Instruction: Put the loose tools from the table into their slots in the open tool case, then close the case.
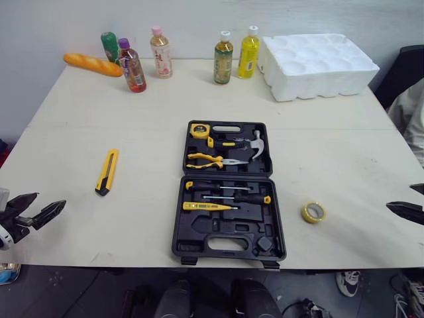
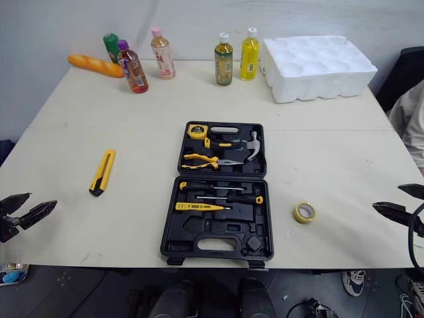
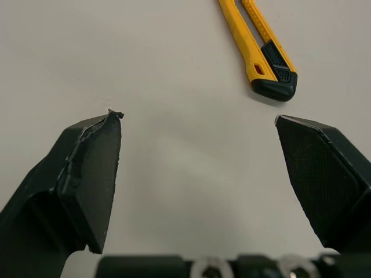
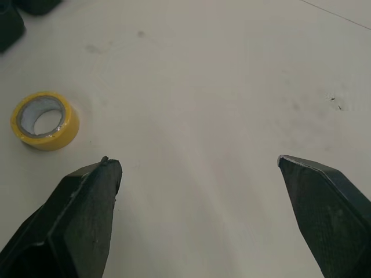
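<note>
Left gripper (image 1: 50,200), spread at lower left, I judge poised for the yellow-and-black utility knife (image 1: 106,171). Right gripper (image 1: 400,197), also spread, faces the yellow tape roll (image 1: 313,212).

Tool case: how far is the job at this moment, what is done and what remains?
Done: the hammer, pliers and screwdrivers sit in the tool case. In hand: nothing; the left gripper and right gripper are both open and empty. Left: the utility knife and the yellow tape roll lie loose on the table, one on each side of the case, and the case is open.
</note>
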`<action>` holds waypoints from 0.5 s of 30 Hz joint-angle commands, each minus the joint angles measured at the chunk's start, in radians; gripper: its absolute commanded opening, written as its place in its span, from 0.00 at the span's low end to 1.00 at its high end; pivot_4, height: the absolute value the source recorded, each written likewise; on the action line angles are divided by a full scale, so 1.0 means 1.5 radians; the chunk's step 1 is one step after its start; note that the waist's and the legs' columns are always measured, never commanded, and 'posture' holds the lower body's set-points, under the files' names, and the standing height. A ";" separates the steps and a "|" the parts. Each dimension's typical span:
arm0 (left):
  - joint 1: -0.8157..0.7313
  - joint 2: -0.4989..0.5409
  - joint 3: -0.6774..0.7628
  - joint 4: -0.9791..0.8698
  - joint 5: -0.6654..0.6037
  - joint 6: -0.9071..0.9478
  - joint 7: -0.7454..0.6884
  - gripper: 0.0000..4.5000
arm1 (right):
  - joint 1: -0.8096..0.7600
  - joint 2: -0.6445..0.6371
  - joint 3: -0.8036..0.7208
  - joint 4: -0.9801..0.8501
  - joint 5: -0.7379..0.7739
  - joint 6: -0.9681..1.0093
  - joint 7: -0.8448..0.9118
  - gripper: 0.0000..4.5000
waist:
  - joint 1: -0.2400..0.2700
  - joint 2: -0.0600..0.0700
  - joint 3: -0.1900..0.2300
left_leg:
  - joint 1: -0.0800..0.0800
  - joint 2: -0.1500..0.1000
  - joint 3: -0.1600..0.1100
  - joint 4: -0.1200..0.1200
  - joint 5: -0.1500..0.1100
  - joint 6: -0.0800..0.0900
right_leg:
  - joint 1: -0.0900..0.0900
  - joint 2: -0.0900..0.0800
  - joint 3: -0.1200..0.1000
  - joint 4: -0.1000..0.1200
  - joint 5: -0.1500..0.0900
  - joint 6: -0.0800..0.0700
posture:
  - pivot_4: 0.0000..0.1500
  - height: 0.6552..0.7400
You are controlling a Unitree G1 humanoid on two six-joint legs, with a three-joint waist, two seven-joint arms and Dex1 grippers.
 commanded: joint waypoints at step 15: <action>-0.126 -0.005 -0.077 -0.168 -0.049 0.207 0.166 0.99 | -0.055 0.003 0.071 -0.218 0.068 0.062 -0.007 1.00 | 0.000 0.001 0.000 | 0.000 0.000 0.000 0.000 0.000 -0.001 | 0.000 0.000 0.000 0.001 0.000 0.000 | 1.00 0.98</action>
